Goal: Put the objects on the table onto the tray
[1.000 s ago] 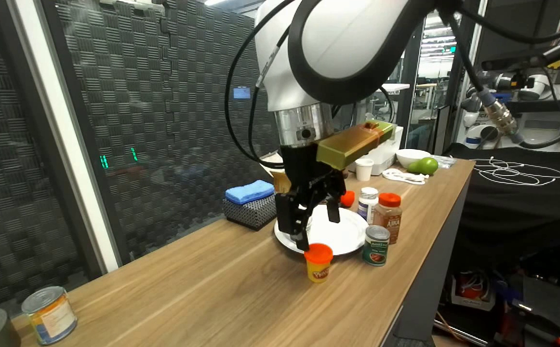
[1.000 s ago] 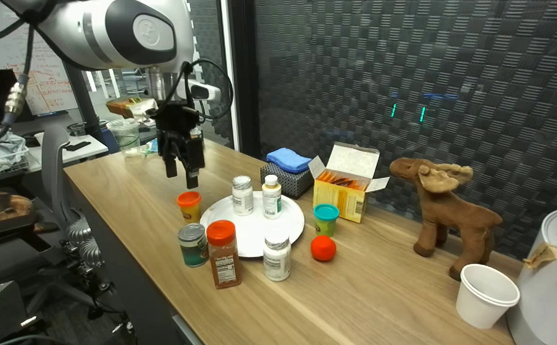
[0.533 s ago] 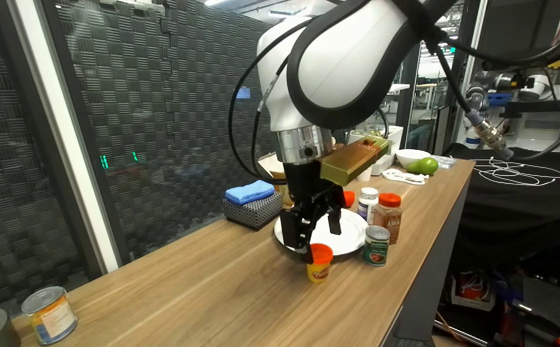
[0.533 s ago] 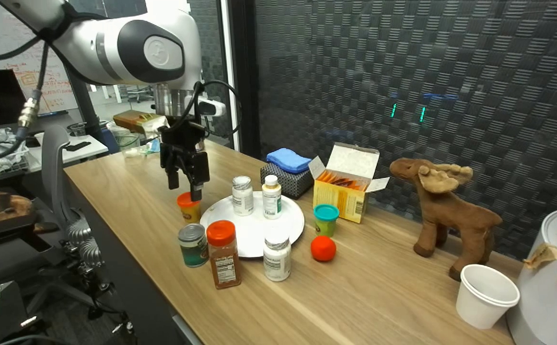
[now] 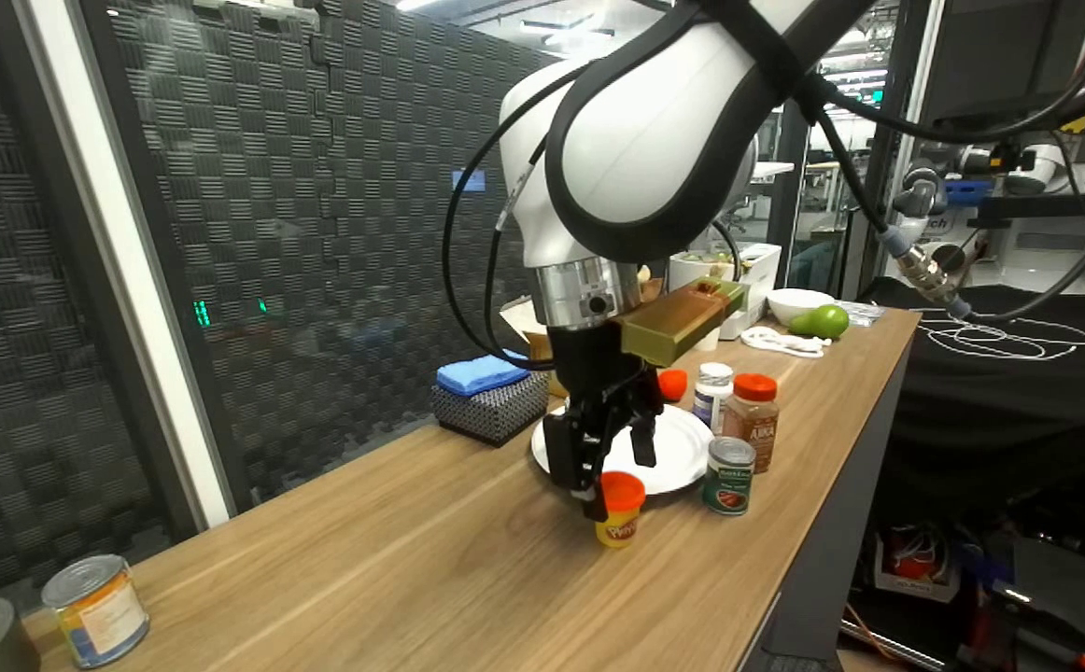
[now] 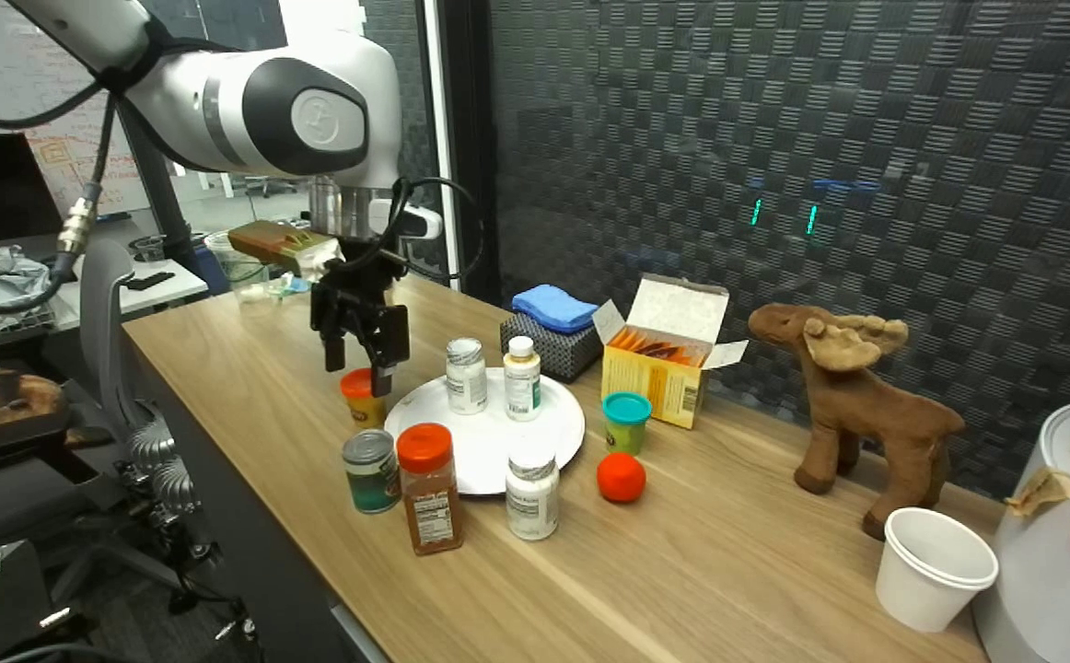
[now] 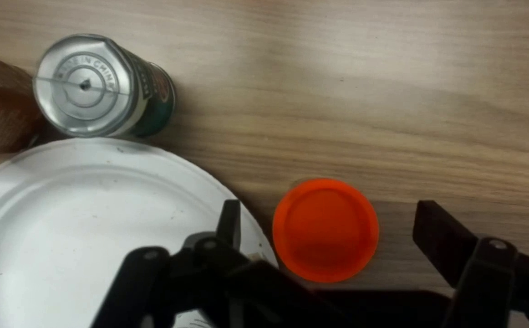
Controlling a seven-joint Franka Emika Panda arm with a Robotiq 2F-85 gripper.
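Observation:
The orange-lidded small cup [image 7: 326, 230] stands upright on the table [image 5: 393, 541], beside the rim of the round white tray [image 7: 87, 218]. Over it, my gripper [image 7: 328, 212] is open, pointing down, with the lid between its fingers and a gap on either side. In an exterior view, two white bottles, a silver-topped one [image 6: 467, 382] and a white-capped one [image 6: 523, 382], stand on the tray. Around its near edge, on the table, are a third white bottle [image 6: 533, 506], the red-lidded jar [image 6: 432, 497] and a green-labelled can [image 6: 372, 474].
Right of the tray in an exterior view are a teal-lidded tub [image 6: 626, 428], a red ball [image 6: 621, 478] and an open yellow box [image 6: 653, 382]. A grey box [image 6: 553, 348] bears a blue cloth. Farther off stand a toy moose [image 6: 876, 414] and paper cups [image 6: 931, 575].
My gripper has come down over the orange-lidded cup, one finger now in front of its lid in both exterior views. The jaws stay apart, and the objects have not moved.

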